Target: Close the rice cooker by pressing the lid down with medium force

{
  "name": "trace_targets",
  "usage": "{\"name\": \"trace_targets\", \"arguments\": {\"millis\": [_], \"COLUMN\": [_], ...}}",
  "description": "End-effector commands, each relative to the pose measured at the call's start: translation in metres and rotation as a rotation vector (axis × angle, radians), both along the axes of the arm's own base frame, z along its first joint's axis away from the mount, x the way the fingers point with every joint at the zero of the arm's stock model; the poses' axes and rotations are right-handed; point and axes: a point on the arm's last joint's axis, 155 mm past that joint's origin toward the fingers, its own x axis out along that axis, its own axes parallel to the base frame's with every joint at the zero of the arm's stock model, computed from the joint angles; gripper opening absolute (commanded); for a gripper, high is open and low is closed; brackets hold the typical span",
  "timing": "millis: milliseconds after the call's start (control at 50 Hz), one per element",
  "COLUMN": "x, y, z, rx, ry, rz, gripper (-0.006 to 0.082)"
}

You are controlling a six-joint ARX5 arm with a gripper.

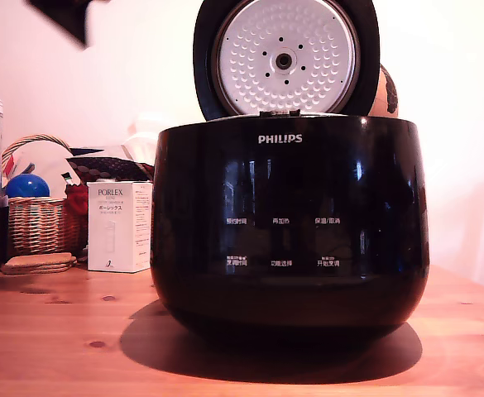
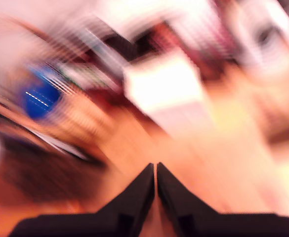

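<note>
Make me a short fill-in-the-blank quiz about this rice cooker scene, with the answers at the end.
1. The lid of the rice cooker stands ____, showing its dimpled inner plate.
2. The white brand lettering on the cooker's front reads ____.
3. In the wicker basket at the exterior view's left sits a ____ ball.
4. In the wrist view, the gripper fingertips are ____ together with nothing between them.

Missing words: open; PHILIPS; blue; shut

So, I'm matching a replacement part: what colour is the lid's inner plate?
Silver-white with a dimpled pattern and dark centre holes; the inner plate shows best in the exterior view.
</note>
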Motion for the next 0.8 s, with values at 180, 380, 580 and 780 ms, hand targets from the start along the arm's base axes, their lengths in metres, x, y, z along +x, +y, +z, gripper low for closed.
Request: {"name": "trace_targets", "arguments": {"millis": [180, 380, 580, 780], "x": [0.001, 0.002, 0.006, 0.014], "y": [-0.032, -0.052, -0.075, -0.099], "z": [0.053, 0.063, 0.065, 0.064], "rx": [-0.178, -0.282, -0.377, -0.435], "ry": [-0.15, -0.166, -0.148, -0.117], "rz": [-0.111, -0.19, -0.26, -0.337], "gripper": [-0.0021, -0.0022, -0.0022, -0.0022]}}
